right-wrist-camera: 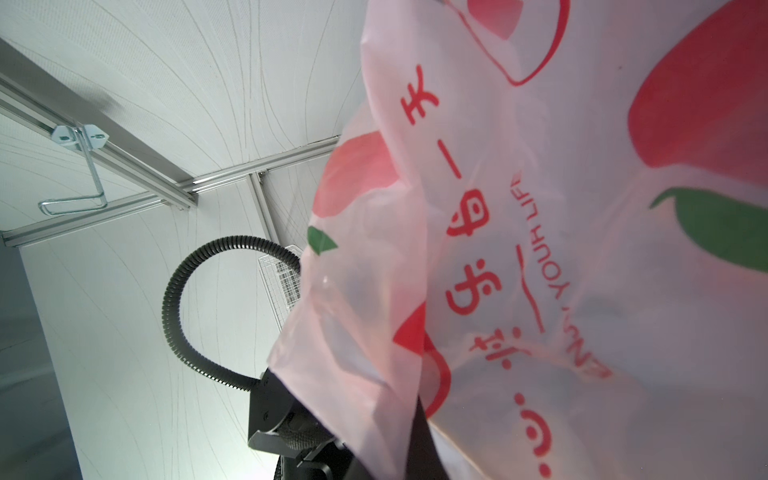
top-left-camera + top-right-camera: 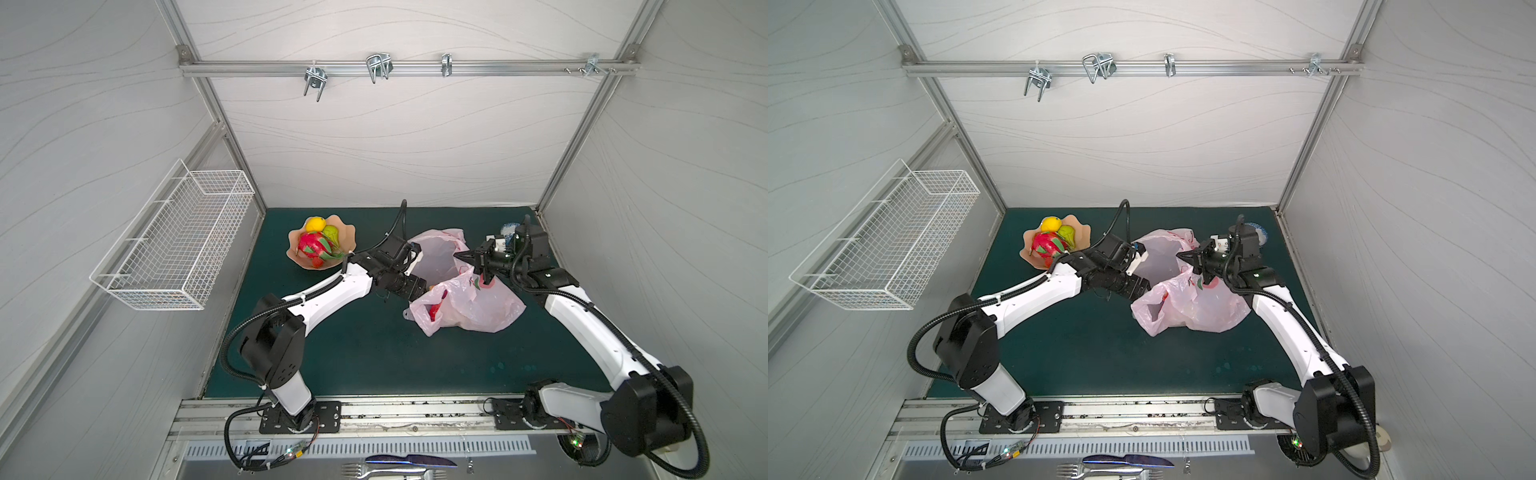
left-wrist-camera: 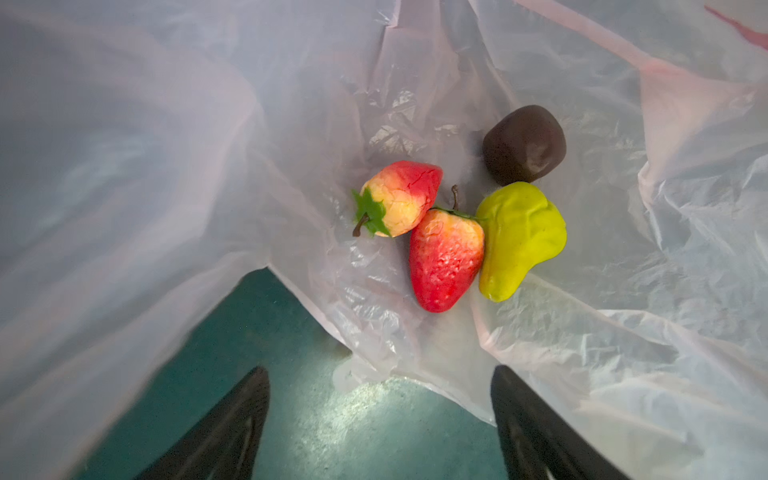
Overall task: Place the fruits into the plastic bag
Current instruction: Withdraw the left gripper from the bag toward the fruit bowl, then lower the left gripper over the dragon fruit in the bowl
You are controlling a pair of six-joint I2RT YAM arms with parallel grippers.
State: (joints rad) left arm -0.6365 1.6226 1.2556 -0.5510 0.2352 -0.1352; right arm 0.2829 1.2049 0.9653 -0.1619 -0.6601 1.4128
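Two strawberries [image 3: 399, 197], a pear [image 3: 519, 239] and a dark round fruit [image 3: 523, 143] already lie inside the plastic bag [image 2: 478, 307], while the lemon [image 2: 316, 224], dragon fruit [image 2: 313, 245], second pear [image 2: 331, 233] and a red piece [image 2: 318, 262] wait in the dish [image 2: 349, 235]. Your left end effector [image 3: 379, 374] hangs apart and empty at the bag's mouth; your right end effector [image 2: 465, 258] is clamped on its rim. The bag lies mid-worktop [image 2: 332, 353], long axis left to right, mouth facing left.
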